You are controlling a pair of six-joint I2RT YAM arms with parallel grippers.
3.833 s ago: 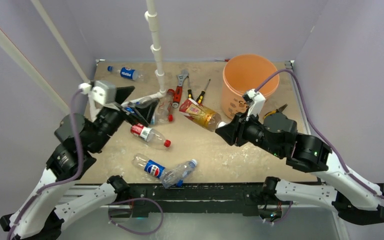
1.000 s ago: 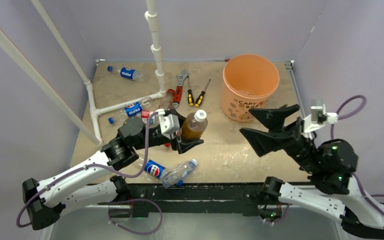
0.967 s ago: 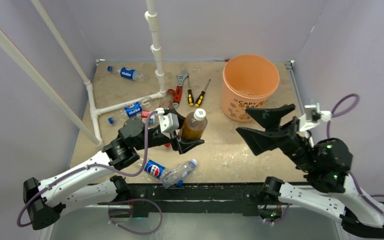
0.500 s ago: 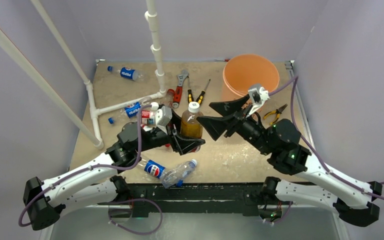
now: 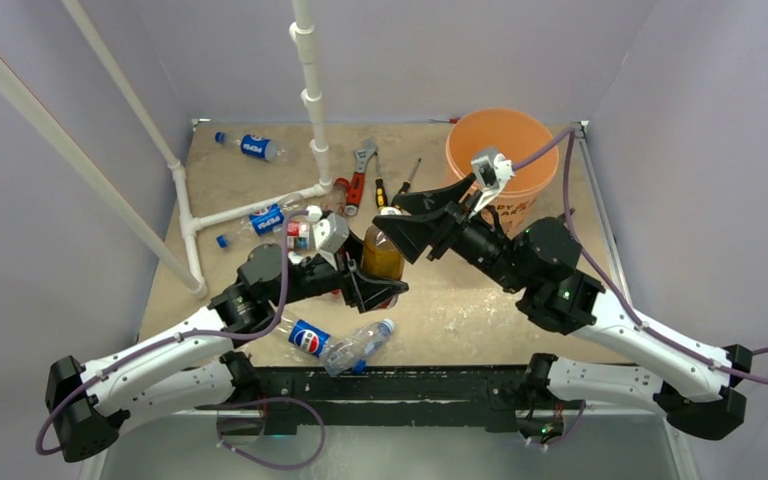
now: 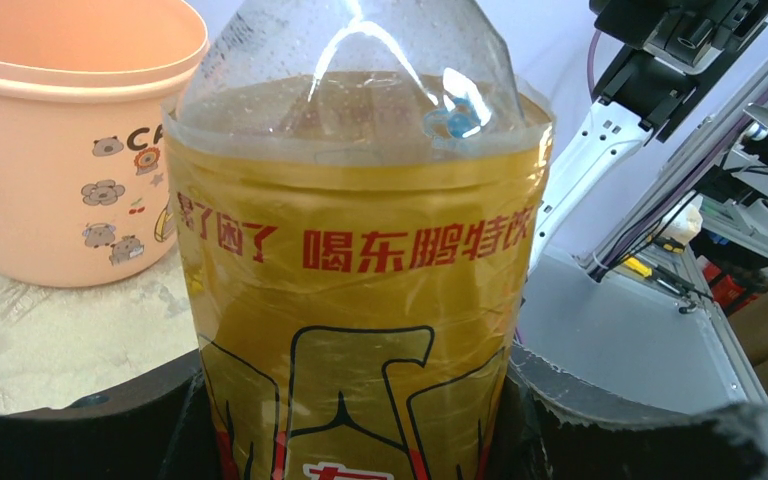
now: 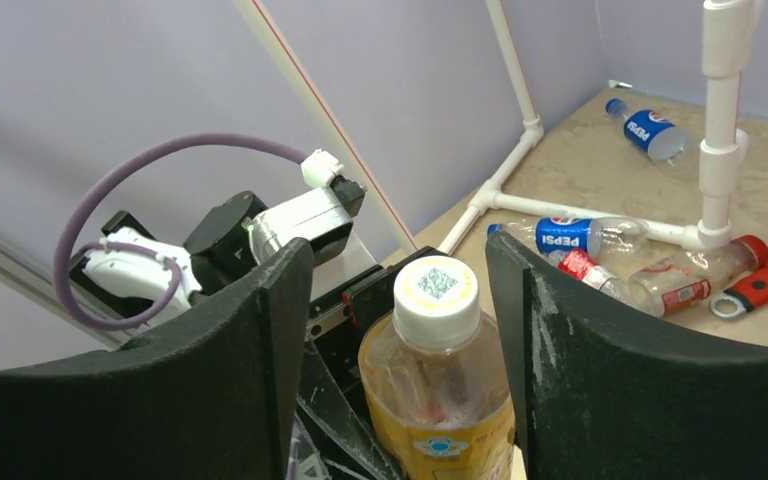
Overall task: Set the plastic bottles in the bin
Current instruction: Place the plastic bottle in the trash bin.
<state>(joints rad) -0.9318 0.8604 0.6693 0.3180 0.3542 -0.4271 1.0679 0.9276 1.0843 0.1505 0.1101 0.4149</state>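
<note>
Top external view: the amber-filled clear plastic bottle [image 5: 382,256] stands upright, clenched low on its body by the left gripper [image 5: 376,284], with the round orange plastic bin [image 5: 520,116] near on its right. Left wrist view: glossy label film [image 6: 360,260] over liquid (judged heavy, slippery, dentable); take hold at the stiffer neck. Right wrist view: the right gripper [image 7: 400,255] straddles the white cap [image 7: 437,290], released, not touching.

We see the amber bottle [image 6: 355,230] in glossy clear plastic, its yellow label [image 6: 380,330] a shiny crinkled film, its white cap [image 7: 437,287] matt. The bin [image 6: 60,150] is smooth orange plastic. The right tool [image 7: 397,250] has matt black, grainy fingers [image 7: 600,380]. The tabletop [image 5: 460,310] looks rough, mottled.
</note>
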